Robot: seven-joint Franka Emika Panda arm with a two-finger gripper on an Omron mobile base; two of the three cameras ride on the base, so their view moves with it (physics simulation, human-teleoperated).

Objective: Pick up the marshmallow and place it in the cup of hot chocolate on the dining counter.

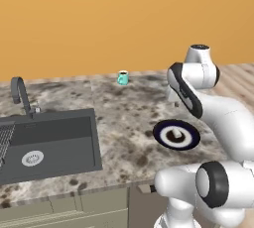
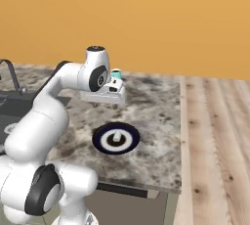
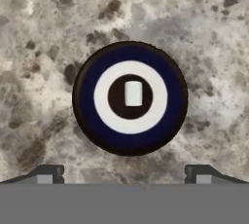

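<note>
- The end effector (image 3: pixel 124 174) hangs released above the tabletop (image 3: pixel 209 33), its two dark fingertips (image 3: pixel 48 173) set wide apart with nothing between them.
- From the right base camera the end effector (image 2: pixel 106 104) sits at the end of the white arm, up in the air over the speckled stone, clear of everything below it.
- Straight under the hand lies the plate (image 3: pixel 87 121), round, with a dark blue rim, a white ring and a dark centre; in the hand camera it fills the middle, at twelve o'clock from the fingertips.
- The marshmallow (image 3: pixel 133 94) rests at the very centre of that plate, a small white block, touching neither fingertip.
- In the right base camera the marshmallow (image 2: pixel 117 137) shows as a pale speck in the middle of the plate (image 2: pixel 100 141), at about five o'clock from the end effector.
- From the left base camera the plate (image 1: pixel 161 134) lies near the front edge of the tabletop (image 1: pixel 124 118), just to the left of the arm.
- The cup of hot chocolate (image 1: pixel 123 78), a small teal mug, stands at the far edge of the tabletop, well apart from the plate, at roughly eleven o'clock from it.
- In the right base camera the cup of hot chocolate (image 2: pixel 116 74) peeks out just behind the robot's wrist.
- A dark sink (image 1: pixel 54 142) with a curved faucet (image 1: pixel 21 93) sits in the tabletop at nine o'clock from the plate.
</note>
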